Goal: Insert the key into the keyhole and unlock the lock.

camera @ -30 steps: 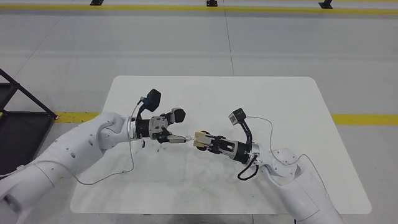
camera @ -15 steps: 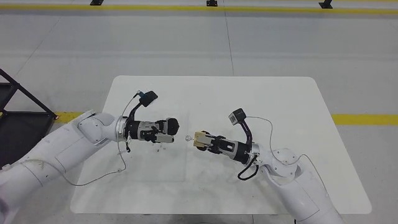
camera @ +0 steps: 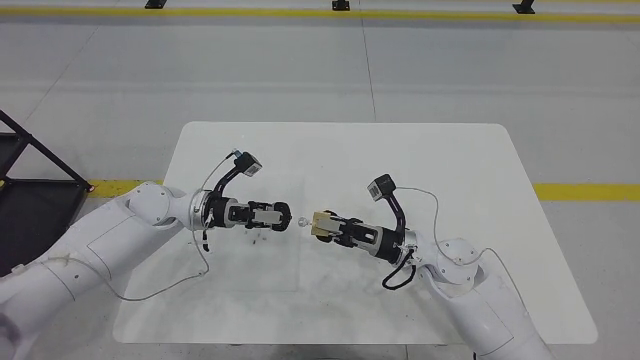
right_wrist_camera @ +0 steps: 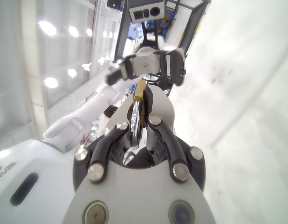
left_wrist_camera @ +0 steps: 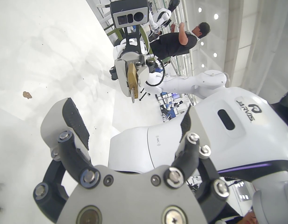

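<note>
Lock [left_wrist_camera: 132,76] holder: your right gripper [right_wrist_camera: 141,108], clamped on the lock.
Left gripper [left_wrist_camera: 127,108]: fingers apart, empty, near the lock's key end.
Key [left_wrist_camera: 132,94]: sticking from the lock.
Risk: an off-centre pinch may knock the key loose.

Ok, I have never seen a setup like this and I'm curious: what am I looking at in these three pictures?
This is a two-armed robot at a white table. One picture looks down from a camera above its arms; the other two come from a camera on each wrist, looking past that arm's own hand. The right hand grips a brass padlock, and a key sticks out of its end, toward the other arm. The left hand faces it, open and holding nothing. A small brown scrap lies on the table.
</note>
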### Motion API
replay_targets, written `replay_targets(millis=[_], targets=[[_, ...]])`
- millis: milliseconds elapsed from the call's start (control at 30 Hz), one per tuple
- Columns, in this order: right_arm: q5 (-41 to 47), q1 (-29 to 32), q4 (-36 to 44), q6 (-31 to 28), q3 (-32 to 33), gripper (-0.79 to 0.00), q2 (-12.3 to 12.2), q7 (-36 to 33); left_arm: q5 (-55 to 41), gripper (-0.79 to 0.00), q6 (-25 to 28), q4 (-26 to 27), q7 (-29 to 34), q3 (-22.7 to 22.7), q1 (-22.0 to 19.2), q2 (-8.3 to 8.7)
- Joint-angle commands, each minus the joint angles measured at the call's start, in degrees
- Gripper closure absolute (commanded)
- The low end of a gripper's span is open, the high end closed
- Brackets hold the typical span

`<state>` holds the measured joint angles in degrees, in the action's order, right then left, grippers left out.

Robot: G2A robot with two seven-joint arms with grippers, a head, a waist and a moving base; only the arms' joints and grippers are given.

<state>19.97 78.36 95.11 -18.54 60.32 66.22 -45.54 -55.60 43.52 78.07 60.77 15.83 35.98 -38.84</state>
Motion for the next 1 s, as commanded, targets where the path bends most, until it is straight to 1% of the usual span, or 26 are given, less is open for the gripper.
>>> replay_targets(millis=[0, 200, 333, 467, 500, 533, 567, 633, 700, 733, 800, 867, 967], targets=[[0.0, 0.0, 0.0, 0.0, 0.0, 0.000, 0.0, 0.0, 0.0, -0.785, 0.0, 0.0, 0.0, 0.0, 0.0, 0.00], [0.0, 0.0, 0.0, 0.0, 0.0, 0.000, 0.0, 0.0, 5.6, -0.785, -0.6, 2.0, -4.8, 1.9, 2.3, -0.09], [0.0, 0.0, 0.0, 0.0, 0.0, 0.000, 0.0, 0.0, 7.7, -0.785, -0.8, 3.2, -5.6, 3.3, 3.7, -0.14], [0.0, 0.0, 0.0, 0.0, 0.0, 0.000, 0.0, 0.0, 9.4, -0.785, 1.4, 4.0, -6.0, 4.9, 5.0, -0.38], [0.0, 0.0, 0.0, 0.0, 0.0, 0.000, 0.0, 0.0, 9.7, -0.767, 1.8, 4.0, -6.0, 5.2, 5.4, -0.43], [0.0, 0.0, 0.0, 0.0, 0.0, 0.000, 0.0, 0.0, 9.8, -0.717, 2.2, 4.0, -6.1, 5.6, 5.7, -0.48], [0.0, 0.0, 0.0, 0.0, 0.0, 0.000, 0.0, 0.0, 10.0, -0.686, 2.7, 4.1, -6.1, 5.9, 6.1, -0.53], [0.0, 0.0, 0.0, 0.0, 0.0, 0.000, 0.0, 0.0, 10.1, -0.563, 2.9, 4.1, -6.0, 6.7, 6.7, -0.58], [0.0, 0.0, 0.0, 0.0, 0.0, 0.000, 0.0, 0.0, 10.1, -0.505, 3.2, 4.1, -6.0, 7.4, 7.4, -0.63], [0.0, 0.0, 0.0, 0.0, 0.0, 0.000, 0.0, 0.0, 10.2, -0.496, 3.5, 4.2, -5.9, 7.8, 7.6, -0.67], [0.0, 0.0, 0.0, 0.0, 0.0, 0.000, 0.0, 0.0, 10.1, -0.391, 3.7, 4.1, -5.7, 8.5, 8.2, -0.72], [0.0, 0.0, 0.0, 0.0, 0.0, 0.000, 0.0, 0.0, 10.1, -0.382, 3.6, 4.2, -5.5, 9.2, 8.6, -0.78], [0.0, 0.0, 0.0, 0.0, 0.0, 0.000, 0.0, 0.0, 10.2, -0.329, 3.6, 4.1, -5.2, 10.4, 9.2, -0.87]])
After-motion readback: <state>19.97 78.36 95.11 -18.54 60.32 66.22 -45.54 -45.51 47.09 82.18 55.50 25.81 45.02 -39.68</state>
